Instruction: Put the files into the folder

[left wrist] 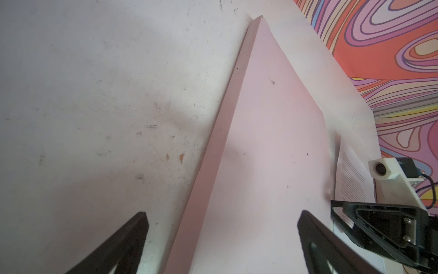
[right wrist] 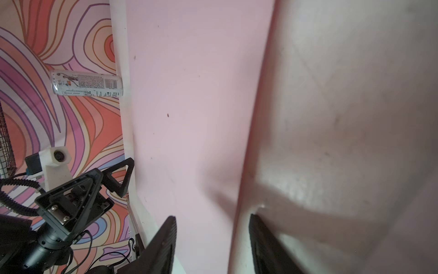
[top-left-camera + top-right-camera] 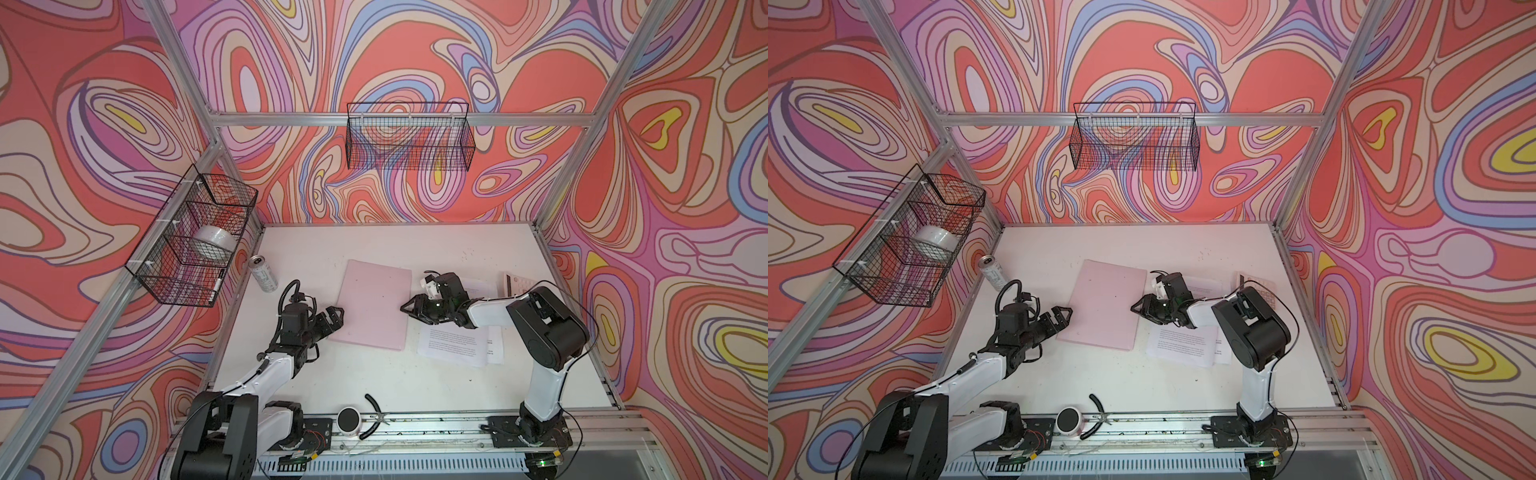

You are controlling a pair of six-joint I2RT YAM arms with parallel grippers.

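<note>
As I judged it, nothing was filed yet. Far left, the can (image 2: 86,84) carried a barcode and fine print too small for me to read. My left gripper (image 3: 336,318) hung with its jaws spread wide just beside the left edge of the folder (image 3: 374,305), touching nothing. The folder lay shut and flat in the middle of the table (image 3: 374,386), plain pink with no label. My right gripper (image 3: 408,306) sat at its right edge with jaws half spread, one finger over the pink leaf and one over bare table. They seemed to grip nothing, though the wrist view was blurred there. Further right, the files (image 3: 453,347) lay loose outside the folder, partly under my arm, their black print unreadable. Opening the folder, moving the sheets in and closing it were all left to do. Far right, the keypad card (image 3: 517,282) showed nothing legible.
</note>
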